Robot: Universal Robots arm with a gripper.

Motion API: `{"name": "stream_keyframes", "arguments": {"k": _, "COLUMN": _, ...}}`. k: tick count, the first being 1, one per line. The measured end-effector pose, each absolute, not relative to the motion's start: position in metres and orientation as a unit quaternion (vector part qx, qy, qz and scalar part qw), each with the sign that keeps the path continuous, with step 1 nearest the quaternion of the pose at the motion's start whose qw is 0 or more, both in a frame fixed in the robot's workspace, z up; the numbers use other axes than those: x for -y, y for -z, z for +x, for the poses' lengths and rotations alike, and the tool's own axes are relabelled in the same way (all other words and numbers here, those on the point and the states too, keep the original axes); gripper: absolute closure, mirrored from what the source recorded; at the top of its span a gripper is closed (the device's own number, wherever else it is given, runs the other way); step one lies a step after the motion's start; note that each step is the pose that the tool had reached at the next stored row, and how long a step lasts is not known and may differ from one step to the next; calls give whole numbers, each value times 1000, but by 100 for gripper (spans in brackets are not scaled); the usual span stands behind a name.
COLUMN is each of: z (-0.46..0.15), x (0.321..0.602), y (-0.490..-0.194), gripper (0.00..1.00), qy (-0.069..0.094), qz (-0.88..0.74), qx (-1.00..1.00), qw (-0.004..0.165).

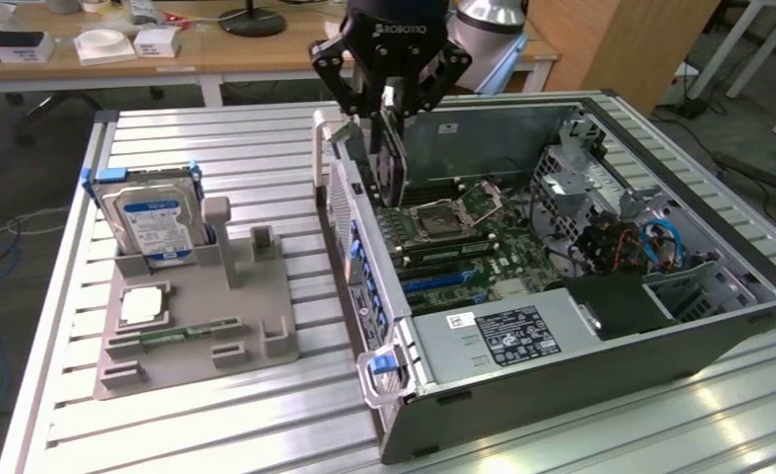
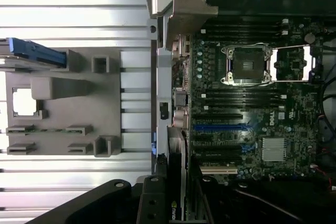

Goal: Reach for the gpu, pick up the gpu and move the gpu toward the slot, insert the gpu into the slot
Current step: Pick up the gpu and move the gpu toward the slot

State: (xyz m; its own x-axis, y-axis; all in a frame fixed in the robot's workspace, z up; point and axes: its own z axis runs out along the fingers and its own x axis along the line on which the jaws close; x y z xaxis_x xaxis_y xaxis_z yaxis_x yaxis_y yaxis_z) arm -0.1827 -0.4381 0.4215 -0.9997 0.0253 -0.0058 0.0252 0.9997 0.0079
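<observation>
The gpu (image 1: 391, 166) hangs upright over the far, exterior view's left corner of the open computer case (image 1: 599, 390). It is a thin flat card that shows a dark face and a narrow edge. In the wrist view the gpu (image 2: 177, 174) is seen edge-on as a slim dark strip with a small green logo, running just beside the perforated metal rear wall of the case. Whether its lower edge touches the board beneath it cannot be told.

The black gripper (image 1: 391, 117) comes down from above. Its fingers (image 1: 357, 104) are closed on the card's upper edge, one on each face, with only the card's thickness between them.

Below lies the green motherboard (image 1: 494, 237), studded with small parts, with a square metal-framed CPU socket (image 1: 438, 219) near its middle. The long, narrow expansion slots (image 1: 430, 282), some blue and some black, run side by side on the near side of the socket. A ribbed silver heatsink (image 2: 273, 149) sits beside them. Nearer still, a boxy grey power supply (image 1: 506, 336) carries a black label.

The case stands on a counter (image 1: 230, 425) of ribbed, shiny aluminium slats. On the exterior view's left, a matte grey moulded fixture (image 1: 250, 316) holds a silver hard drive (image 1: 158, 217) with a blue label, standing upright, a square chip (image 1: 142, 306) and a short green memory stick (image 1: 178, 336) standing on its long edge.
</observation>
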Motion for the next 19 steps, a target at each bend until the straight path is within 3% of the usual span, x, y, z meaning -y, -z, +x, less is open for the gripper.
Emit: {"name": "stream_keyframes", "arguments": {"k": 19, "z": -113, "x": 438, "y": -422, "gripper": 74, "qy": -4, "qz": 13, "qx": -1000, "qw": 3}}
